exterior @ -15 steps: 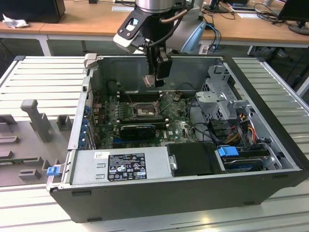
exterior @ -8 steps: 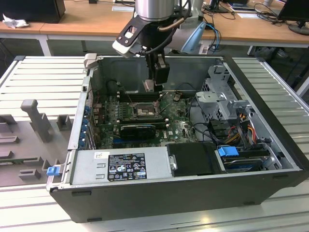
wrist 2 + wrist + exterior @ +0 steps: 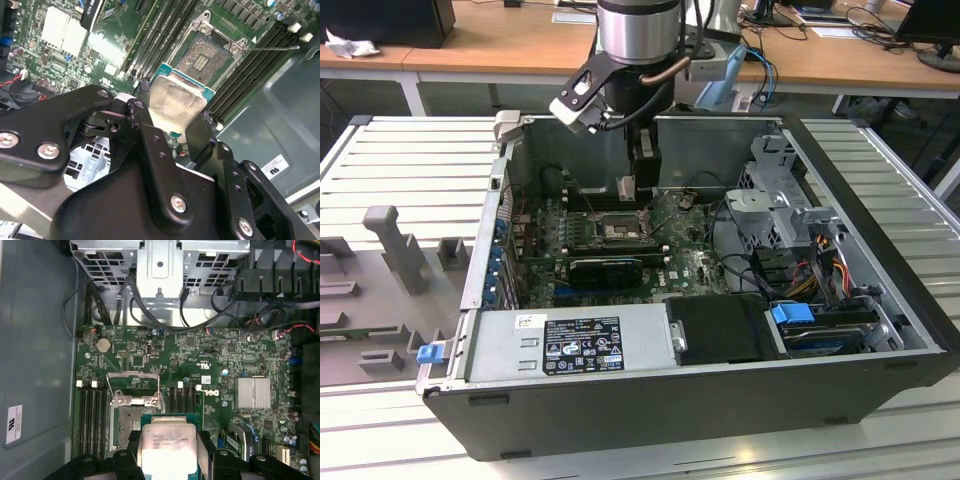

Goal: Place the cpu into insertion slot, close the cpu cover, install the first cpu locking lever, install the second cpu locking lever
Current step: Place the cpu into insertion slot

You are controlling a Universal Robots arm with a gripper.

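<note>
Step 1 in hand: gripper [image 3: 172, 112] pinches cpu [image 3: 176, 97] by its edges, just beside insertion slot [image 3: 207, 56], not seated. Seating prob. calls for squaring it w/ slot.

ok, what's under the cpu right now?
The open slot, bare contacts showing, and green board. The cpu, held in the gripper, hides one corner of the slot.

Vertical arm [image 3: 637, 30], pincer [image 3: 171, 111] pointing down, clamped on cpu [image 3: 176, 95]
</note>
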